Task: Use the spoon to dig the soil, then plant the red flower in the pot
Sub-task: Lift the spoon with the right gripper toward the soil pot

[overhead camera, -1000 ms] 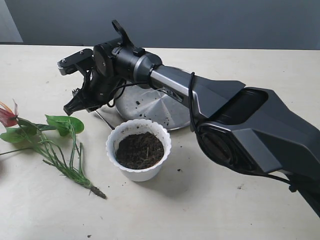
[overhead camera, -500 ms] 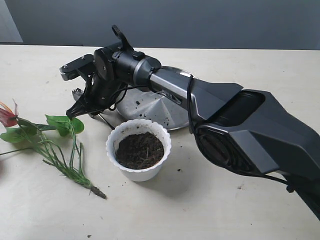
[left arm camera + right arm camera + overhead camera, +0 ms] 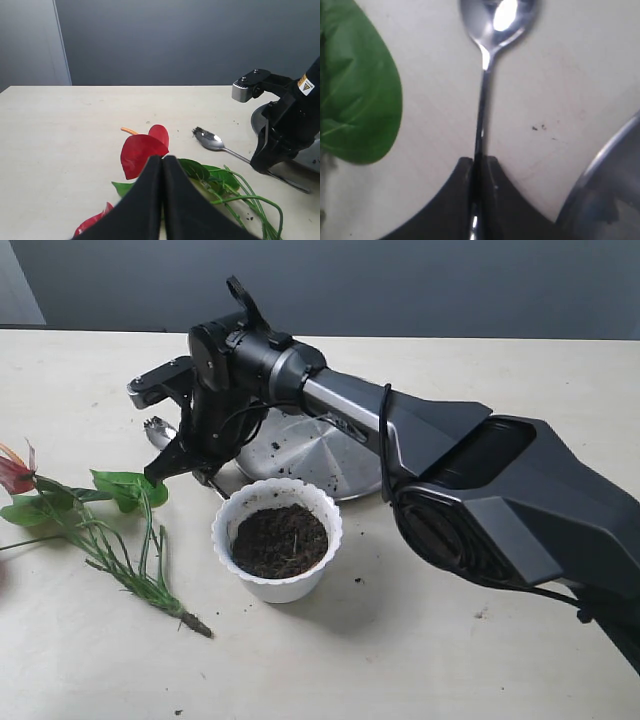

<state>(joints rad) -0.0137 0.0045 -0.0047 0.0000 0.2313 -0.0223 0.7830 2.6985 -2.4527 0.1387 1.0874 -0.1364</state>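
Right wrist view: my right gripper (image 3: 478,162) pinches the thin handle of the spoon (image 3: 482,100), the jaws drawn in on the metal from both sides with no gap to be seen. The spoon runs straight out ahead of the gripper, its long axis in line with the jaws and its oval bowl at the far end, catching the light. A broad green leaf of the red flower (image 3: 360,90) lies off one side of the handle, apart from it. The rim of the steel plate (image 3: 605,195) curves in on the other side.

From the exterior view, the gripper is down at the desk (image 3: 450,660), and the spoon's bowl shows just beyond its tips, seemingly resting on the surface. The pot (image 3: 225,530) stands near the gripper on the side opposite the bowl. It is filled almost to its scalloped rim with the soil (image 3: 280,538). So the bowl points away from the pot, and I judge the coming move turns on exactly that. Once lifted, the spoon has to be swung round until the bowl, not the handle end, comes over the earth. The soil looks lumpy, but I take it the digging has not begun.

My left gripper (image 3: 162,159) has its jaws pressed together with nothing visible between them. The flower's red bloom lies just ahead of its tips. That arm is the nearer one for the planting, while the right arm has the spoon.
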